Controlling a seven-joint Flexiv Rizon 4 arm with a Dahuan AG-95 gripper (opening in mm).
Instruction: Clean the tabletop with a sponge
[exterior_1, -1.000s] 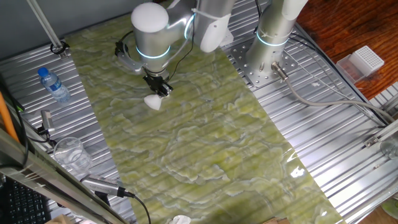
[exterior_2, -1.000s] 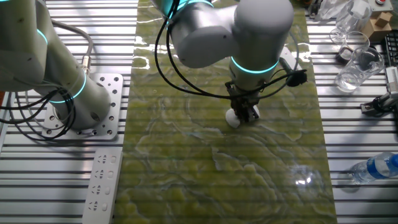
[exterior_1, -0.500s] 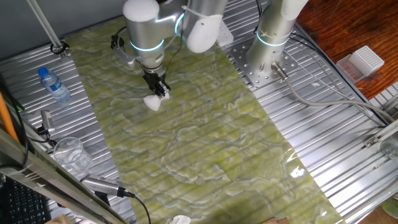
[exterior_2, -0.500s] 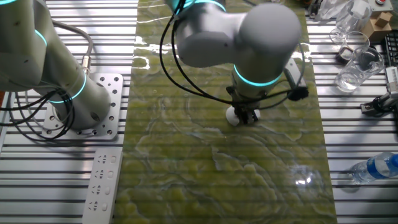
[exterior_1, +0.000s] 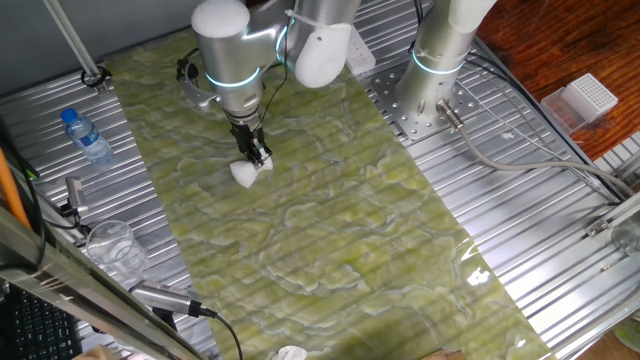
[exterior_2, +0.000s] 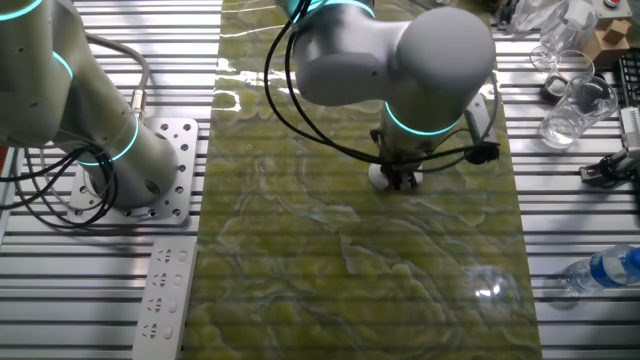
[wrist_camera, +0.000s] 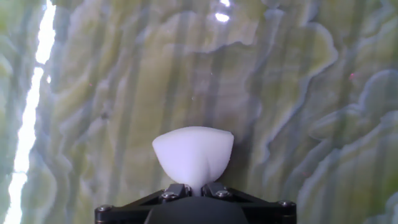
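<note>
The white sponge (wrist_camera: 193, 152) is pinched between my gripper's (wrist_camera: 193, 188) two fingers and bulges out ahead of them. It presses down on the green-yellow marbled tabletop (wrist_camera: 298, 93). In one fixed view the sponge (exterior_1: 245, 174) sits under the gripper (exterior_1: 254, 159) in the far left part of the tabletop (exterior_1: 330, 230). In the other fixed view the gripper (exterior_2: 402, 179) stands upright over the sponge (exterior_2: 381, 174), which is mostly hidden behind the fingers.
Ribbed metal panels (exterior_1: 520, 200) flank the sheet. A water bottle (exterior_1: 88, 136) and a clear cup (exterior_1: 112, 244) stand to the left. A white perforated box (exterior_1: 587, 98) is far right. A second arm's base (exterior_1: 437, 62) stands beside the sheet. A small white scrap (exterior_1: 290, 353) lies near the front edge.
The arm has swung and the gripper has slid the sponge a short way along the tabletop, toward the camera in one fixed view and away from it in the other.
</note>
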